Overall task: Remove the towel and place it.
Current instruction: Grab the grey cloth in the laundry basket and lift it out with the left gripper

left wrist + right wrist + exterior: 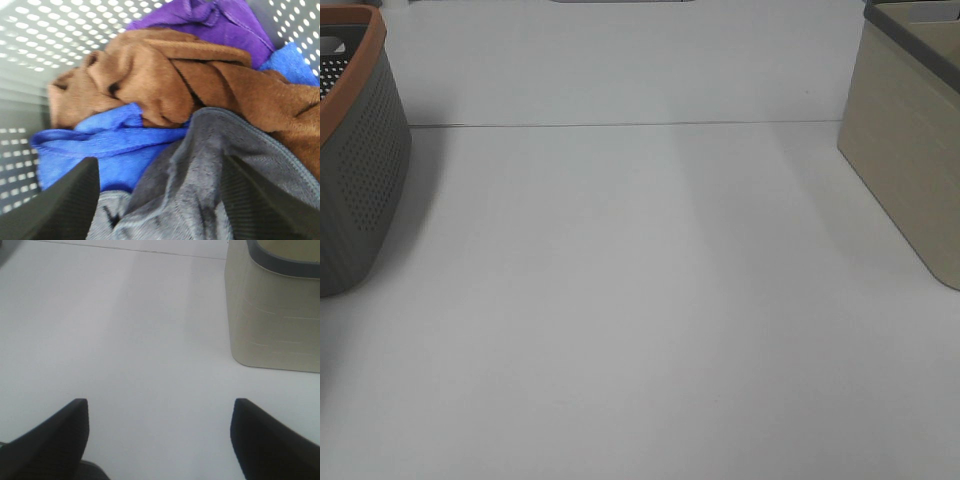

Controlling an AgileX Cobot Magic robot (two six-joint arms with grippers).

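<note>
1. A plain white tabletop [640, 300] fills the exterior view and meets a white back wall [620, 60] along a thin seam.
2. The grey perforated basket [360, 170] with an orange rim stands at the left edge of the tabletop. The beige bin [910, 160] with a dark grey rim stands at the right edge, well apart from it.
3. The left end effector [160, 160] is down inside the basket, its two dark fingers [65, 200] spread wide and clamping nothing.
4. The towel [215, 145] looks dark grey in the left wrist view, with a stitched hem. It lies in the basket right between and under those fingers, on top of the pile. Whether the fingers touch it cannot be told.
5. Also in the basket are a brown cloth [165, 80] bunched just beyond the towel, a blue cloth [100, 145] partly under both, and a purple cloth [225, 25] against the far wall.
6. The right end effector [161, 401] hangs over bare tabletop with its fingers fully apart and nothing between them; the beige bin stands near it, to one side.
7. The bottom of the bin is not visible in any view.
</note>
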